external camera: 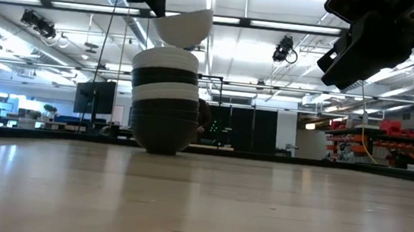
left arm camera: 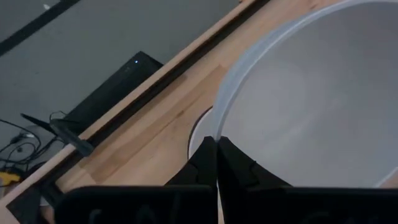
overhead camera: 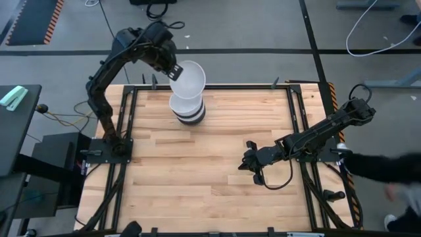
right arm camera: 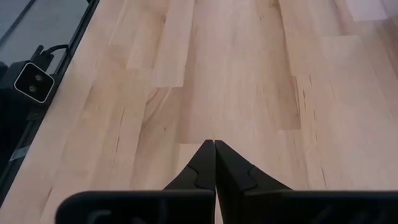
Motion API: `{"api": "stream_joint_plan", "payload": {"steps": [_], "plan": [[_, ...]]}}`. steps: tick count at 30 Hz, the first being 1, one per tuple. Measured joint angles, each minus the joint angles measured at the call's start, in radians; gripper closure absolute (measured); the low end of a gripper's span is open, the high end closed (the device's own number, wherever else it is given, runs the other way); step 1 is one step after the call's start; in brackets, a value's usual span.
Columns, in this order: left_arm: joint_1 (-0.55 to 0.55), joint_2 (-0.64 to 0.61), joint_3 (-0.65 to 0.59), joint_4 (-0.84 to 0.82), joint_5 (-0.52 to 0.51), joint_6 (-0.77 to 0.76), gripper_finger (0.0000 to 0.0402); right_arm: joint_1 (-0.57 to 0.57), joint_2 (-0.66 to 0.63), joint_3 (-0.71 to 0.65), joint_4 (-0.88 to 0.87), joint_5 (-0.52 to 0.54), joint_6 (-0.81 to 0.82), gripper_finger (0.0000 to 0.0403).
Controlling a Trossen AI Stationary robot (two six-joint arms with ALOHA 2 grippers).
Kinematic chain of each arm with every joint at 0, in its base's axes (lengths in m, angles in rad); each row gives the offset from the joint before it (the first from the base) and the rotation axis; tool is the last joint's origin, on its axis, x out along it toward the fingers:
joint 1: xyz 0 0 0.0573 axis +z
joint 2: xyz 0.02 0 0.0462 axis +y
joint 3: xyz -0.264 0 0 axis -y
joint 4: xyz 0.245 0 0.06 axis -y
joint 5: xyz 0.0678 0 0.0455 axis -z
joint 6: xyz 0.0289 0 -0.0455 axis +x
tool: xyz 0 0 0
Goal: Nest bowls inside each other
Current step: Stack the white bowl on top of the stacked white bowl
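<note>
From above we see the left gripper [overhead camera: 174, 71] pinching the rim of a white bowl [overhead camera: 189, 76] and holding it over the stack of bowls [overhead camera: 187, 108], which stands near the far edge of the table [overhead camera: 210, 178], left of centre. The low view adds what the top-down one hides: the held white bowl [external camera: 183, 24] is tilted and sits just above the stack [external camera: 165, 100], whose black and white bands we can make out there, black at the base. Our left wrist view shows the fingers [left arm camera: 208, 163] closed tight on that bowl's rim [left arm camera: 311, 106], with another white rim peeking below it.

The right gripper [overhead camera: 250, 164] hovers over bare wood toward the table's right side, well apart from the stack; its fingers [right arm camera: 205, 163] are pressed together, holding nothing. Open table lies all around the stack except toward the far rail just beside it.
</note>
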Motion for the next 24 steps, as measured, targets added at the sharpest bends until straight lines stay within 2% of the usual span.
{"api": "stream_joint_plan", "payload": {"steps": [8,14,24], "plan": [[0.012,0.039,-0.002,0.001,0.044,-0.022,0.0399,0.0,0.0,0.0,0.0,0.001,0.0,0.0398],[0.029,0.041,-0.07,0.001,0.097,-0.088,0.0399,0.0,0.0,0.0,-0.002,0.001,0.0,0.0397],[0.067,0.029,-0.119,0.0,0.106,-0.143,0.0399,0.0,0.0,0.0,-0.019,-0.001,0.0,0.0399]]}}
